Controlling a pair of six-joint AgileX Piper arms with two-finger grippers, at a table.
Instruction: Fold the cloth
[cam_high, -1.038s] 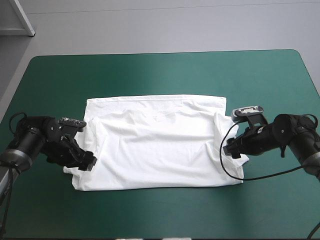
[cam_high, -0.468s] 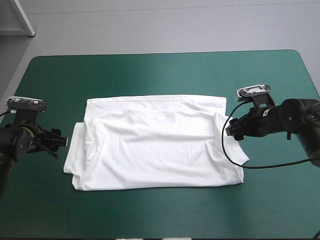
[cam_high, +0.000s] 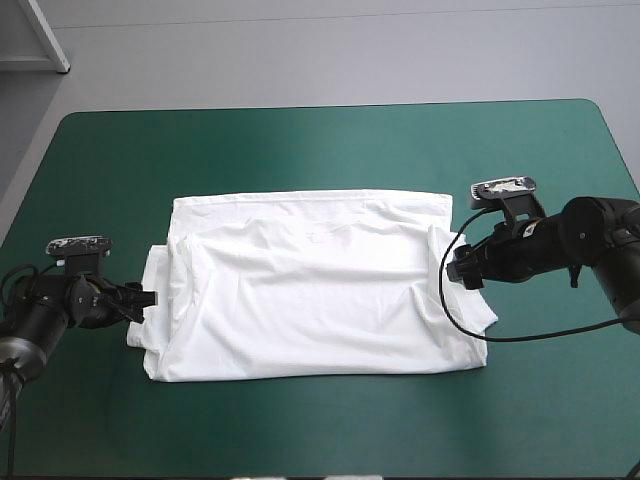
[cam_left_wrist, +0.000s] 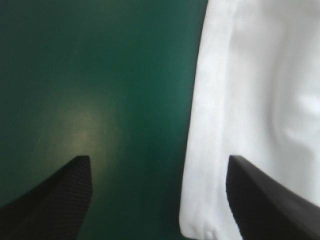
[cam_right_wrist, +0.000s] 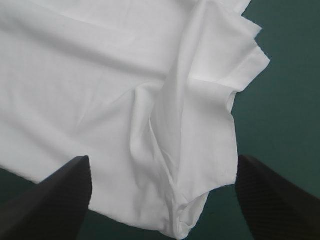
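The white T-shirt (cam_high: 315, 285) lies flat in the middle of the teal-green table, both sleeves folded in over the body. My left gripper (cam_high: 148, 298) is low at the shirt's left edge and open; in the left wrist view (cam_left_wrist: 159, 200) the shirt's hemmed left edge (cam_left_wrist: 210, 130) runs between the fingers, with the teal-green cover beside it. My right gripper (cam_high: 458, 273) hovers over the shirt's right side and is open; the right wrist view (cam_right_wrist: 162, 200) shows the folded right sleeve (cam_right_wrist: 200, 100) just ahead of the fingers.
Bare teal-green cover (cam_high: 320, 140) surrounds the shirt on all sides. The table's far edge (cam_high: 330, 105) and front edge are well away from the cloth.
My left gripper let go of the shirt's left edge, drew back off to the left, then came back in to that edge. My right gripper lifted slightly off the right sleeve.
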